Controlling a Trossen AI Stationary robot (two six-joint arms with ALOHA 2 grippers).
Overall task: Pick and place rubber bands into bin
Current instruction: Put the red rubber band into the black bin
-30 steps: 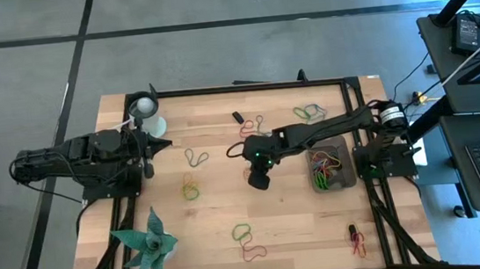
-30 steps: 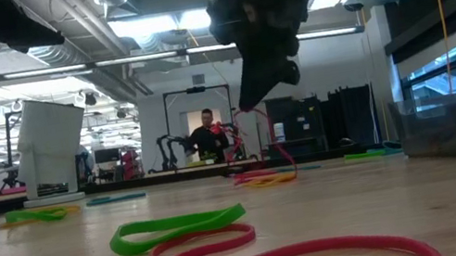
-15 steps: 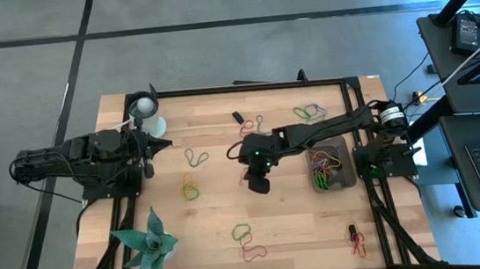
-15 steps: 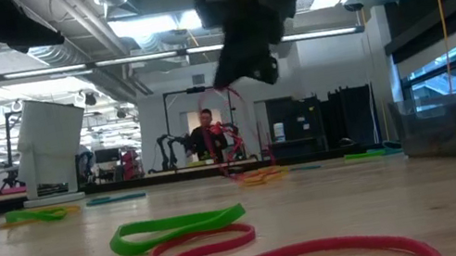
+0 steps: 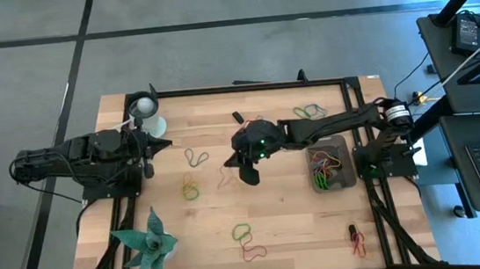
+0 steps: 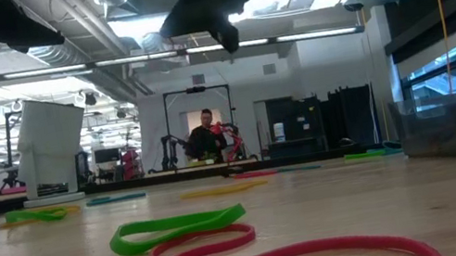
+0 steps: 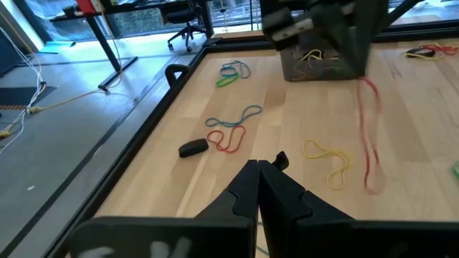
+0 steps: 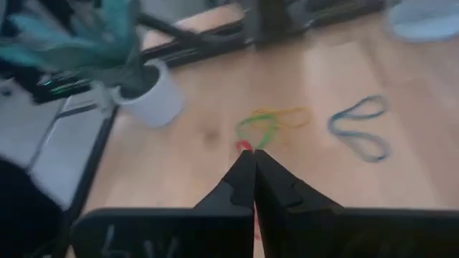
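- right gripper [image 5: 245, 171] pinched shut on a red rubber band [image 7: 368, 136], raised mid-table, the band dangling limp
- we judge it light, floppy and stretchy; hold one strand firmly or it may slip
- bin [image 5: 330, 166] near, toward the right arm's base
- left gripper [image 7: 259, 170] pressed together, parked at table's left

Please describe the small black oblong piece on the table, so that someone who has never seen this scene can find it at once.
Start at the bin by the table's right edge, then go to the table's far edge, near its middle. The black piece lies there on bare wood, with a red and blue band close by. It is the only solid dark lump there; its neighbours are thin coloured loops.
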